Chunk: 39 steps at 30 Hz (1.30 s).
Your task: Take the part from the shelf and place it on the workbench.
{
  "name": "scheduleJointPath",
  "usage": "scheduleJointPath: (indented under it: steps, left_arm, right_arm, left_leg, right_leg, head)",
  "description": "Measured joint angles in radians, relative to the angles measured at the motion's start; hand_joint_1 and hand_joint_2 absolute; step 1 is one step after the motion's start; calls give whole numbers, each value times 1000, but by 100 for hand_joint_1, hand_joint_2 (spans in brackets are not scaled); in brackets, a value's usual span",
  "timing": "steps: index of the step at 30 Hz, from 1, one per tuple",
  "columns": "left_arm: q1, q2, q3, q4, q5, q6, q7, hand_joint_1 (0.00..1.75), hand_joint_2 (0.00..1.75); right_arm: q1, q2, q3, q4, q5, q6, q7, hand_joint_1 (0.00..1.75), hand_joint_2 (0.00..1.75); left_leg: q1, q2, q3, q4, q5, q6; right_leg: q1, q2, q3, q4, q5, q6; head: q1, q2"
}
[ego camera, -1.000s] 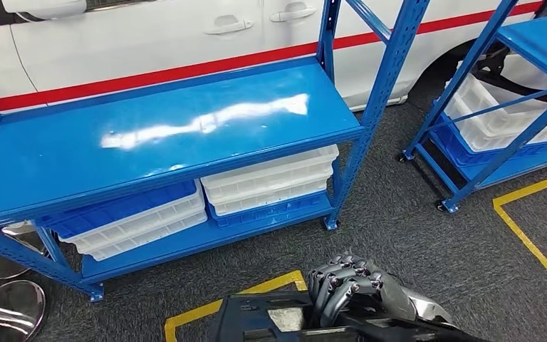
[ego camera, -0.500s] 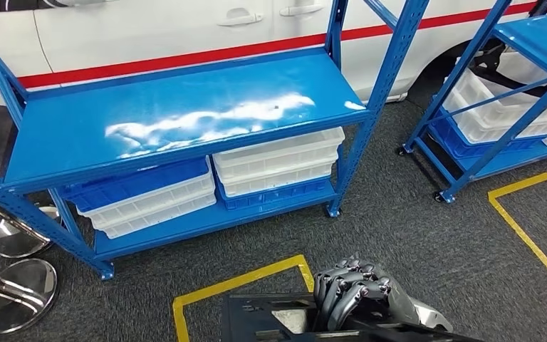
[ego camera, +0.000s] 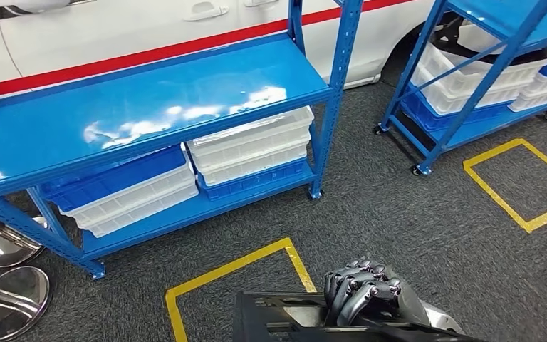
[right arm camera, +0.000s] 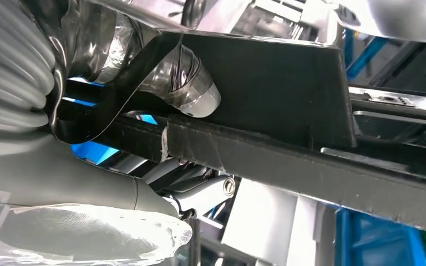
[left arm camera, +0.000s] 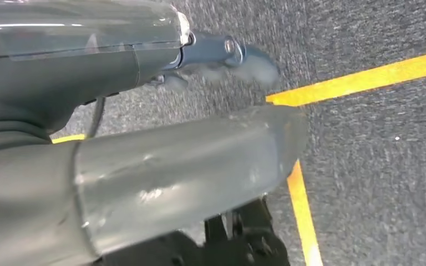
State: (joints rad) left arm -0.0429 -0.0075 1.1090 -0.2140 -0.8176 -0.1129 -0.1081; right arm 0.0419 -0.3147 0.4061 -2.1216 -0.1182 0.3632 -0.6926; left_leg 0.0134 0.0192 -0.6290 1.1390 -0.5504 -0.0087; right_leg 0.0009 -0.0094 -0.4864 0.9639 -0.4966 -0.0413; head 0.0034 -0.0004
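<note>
A black metal part (ego camera: 278,322) hangs low in front of me in the head view, above a yellow floor box. My right hand (ego camera: 369,293) grips its right end, with the fingers curled over the top edge. In the right wrist view the taped fingers (right arm camera: 191,88) wrap the part's black bar (right arm camera: 277,94), and the thumb (right arm camera: 89,227) lies underneath. The left wrist view has my left hand (left arm camera: 144,166) above the grey carpet; what it holds, if anything, is hidden. The blue shelf (ego camera: 149,107) stands ahead on the left with a bare top board.
White bins (ego camera: 249,146) and blue-and-white bins (ego camera: 124,189) fill the shelf's lower level. A second blue rack (ego camera: 470,78) with white bins stands at the right. A white car (ego camera: 114,32) is behind, chrome stool bases (ego camera: 7,299) are at the left, and another yellow floor box (ego camera: 520,185) lies to the right.
The whole view has shifted: the shelf has slid left and up and more floor shows, so the camera moved. My right hand keeps its grip on the black part.
</note>
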Motion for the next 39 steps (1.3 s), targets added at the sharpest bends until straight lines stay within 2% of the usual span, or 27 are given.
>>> scheduleJointPath:
  steps: [1,2,3,4,5,7,9,11,13,15,16,17,18,19,21,22,24,26,28,29,31,32,33,34,36,38,39]
  left_arm:
    - [0,1,0,0,0,1,0,0,0]
    - [1,2,0,0,0,2,0,0,0]
    - [1,3,0,0,0,2,0,0,0]
    - [1,4,0,0,0,2,0,0,0]
    - [1,5,0,0,0,2,0,0,0]
    - [1,9,1,0,0,2,0,0,0]
    - [1,14,2,0,-1,2,0,0,0]
    - [-1,13,4,0,-1,3,0,0,0]
    - [-4,12,6,0,-2,3,-1,0,0]
    - [-3,11,7,0,-3,3,-2,0,0]
    - [-1,11,7,0,-3,3,-2,0,0]
    - [0,10,8,0,-4,3,-2,0,0]
    - [0,10,8,0,-5,3,-2,0,0]
    - [0,9,8,0,-6,3,-2,0,0]
    - [-1,7,8,0,-8,3,-2,0,0]
    - [-2,8,8,0,-8,3,-2,0,0]
    - [-3,9,8,0,-9,3,-3,0,0]
    - [-6,9,8,0,-9,3,-3,0,0]
    - [-10,8,8,0,-9,3,-3,0,0]
    - [-11,8,8,0,-9,2,-3,0,0]
    - [-10,8,8,0,-9,3,-3,0,0]
    - [-7,8,8,0,-9,3,-4,0,0]
    - [-4,8,8,0,-9,4,-5,0,0]
    - [-2,8,8,0,-9,5,-6,0,0]
    - [-1,8,8,0,-10,6,-12,0,0]
    - [-2,9,8,0,-14,8,-18,0,0]
    - [-2,10,8,0,-17,10,-19,0,0]
  right_arm:
    - [3,-1,0,0,1,1,0,175,175]
    - [6,-1,-1,1,1,4,0,175,175]
    - [8,-1,-1,1,2,7,0,175,175]
    - [10,-1,-1,1,2,10,0,175,175]
    - [11,-1,-1,2,2,12,0,175,175]
    - [10,-2,-1,2,6,17,0,175,175]
    - [9,-2,-1,3,13,22,0,175,175]
    - [7,-3,-1,3,21,28,0,175,175]
    - [3,-5,-1,2,27,31,0,175,175]
    - [-4,-5,-1,3,31,30,0,175,175]
    - [-6,-5,-1,3,32,30,0,175,175]
    - [-7,-5,-1,3,33,29,0,175,175]
    - [-7,-5,-1,3,33,29,0,175,175]
    - [-7,-5,-1,4,34,29,1,175,175]
    - [-7,-5,-1,4,34,29,1,175,175]
    - [-8,-5,-1,4,34,29,1,175,175]
    - [-9,-5,-1,5,34,29,1,175,175]
    - [-9,-6,-1,5,34,29,1,175,175]
    - [-9,-6,-1,4,34,29,1,175,175]
    - [-10,-6,-1,4,34,29,1,175,175]
    - [-12,-6,-1,3,34,29,2,175,175]
    - [-12,-6,-1,3,34,29,2,175,175]
    - [-12,-6,-1,3,34,28,2,175,175]
    - [-12,-6,-1,4,35,27,3,175,175]
    - [-12,-6,-1,4,37,19,8,175,175]
    - [-14,-6,-1,4,47,5,12,175,175]
    - [-14,-6,-1,4,55,-4,14,175,175]
  left_leg:
    - [0,-7,-24,68,-36,0]
    - [-1,-10,-39,118,-54,2]
    - [-2,-12,-39,136,-52,4]
    - [-4,-15,-19,115,-32,9]
    - [-6,-22,16,61,-3,17]
    - [-10,-61,91,-67,38,35]
    - [-13,-85,124,-130,46,42]
    - [-13,-68,128,-149,52,42]
    - [-6,-45,131,-168,61,47]
    - [-2,-21,131,-175,66,51]
    - [-1,-8,129,-175,66,51]
    - [0,5,128,-174,66,50]
    - [2,17,128,-173,65,48]
    - [5,29,128,-170,63,44]
    - [13,49,132,-163,55,30]
    - [15,57,134,-159,51,21]
    - [12,71,137,-156,47,4]
    - [12,85,139,-159,47,-9]
    - [17,71,134,-145,31,-18]
    - [19,50,120,-114,7,-19]
    - [16,4,60,11,-61,-13]
    - [13,-5,27,80,-87,-8]
    - [8,-10,3,127,-97,-3]
    - [4,-12,-4,135,-85,4]
    - [-5,-31,34,44,-16,24]
    - [-12,-88,89,-83,43,50]
    - [-15,-111,105,-122,55,57]
  right_leg:
    - [3,9,-11,6,5,-3]
    - [7,18,-23,12,9,-5]
    - [11,27,-33,19,11,-6]
    - [14,37,-42,27,13,-6]
    - [17,47,-50,34,14,-6]
    - [18,65,-61,44,17,-4]
    - [13,81,-70,49,23,5]
    - [10,95,-80,51,30,17]
    - [11,71,-97,78,11,30]
    - [5,33,-144,175,-48,44]
    - [-3,25,-175,240,-79,52]
    - [-12,21,-199,292,-96,60]
    - [-20,18,-210,316,-97,68]
    - [-28,13,-200,299,-77,76]
    - [-38,-14,-132,176,-14,92]
    - [-37,-30,-99,114,9,94]
    - [-30,-43,-75,59,20,79]
    - [-24,-23,-83,60,21,55]
    - [-24,-7,-88,57,26,38]
    - [-24,1,-90,55,29,29]
    - [-18,17,-93,53,33,18]
    - [-13,28,-95,53,34,14]
    - [-9,40,-95,54,35,11]
    - [-5,52,-95,54,36,10]
    - [2,78,-91,54,37,8]
    - [2,101,-89,54,39,10]
    - [-1,112,-92,53,42,14]
  head:
    - [0,0]
    - [0,0]
    - [0,0]
    - [0,0]
    - [0,0]
    - [0,0]
    - [0,0]
    - [-1,0]
    - [0,0]
    - [2,0]
    - [2,0]
    - [2,0]
    - [2,0]
    - [2,0]
    - [2,0]
    - [2,0]
    - [1,0]
    - [1,0]
    - [1,0]
    - [0,0]
    - [0,0]
    - [0,0]
    - [0,0]
    - [0,0]
    - [0,0]
    - [1,0]
    - [0,0]
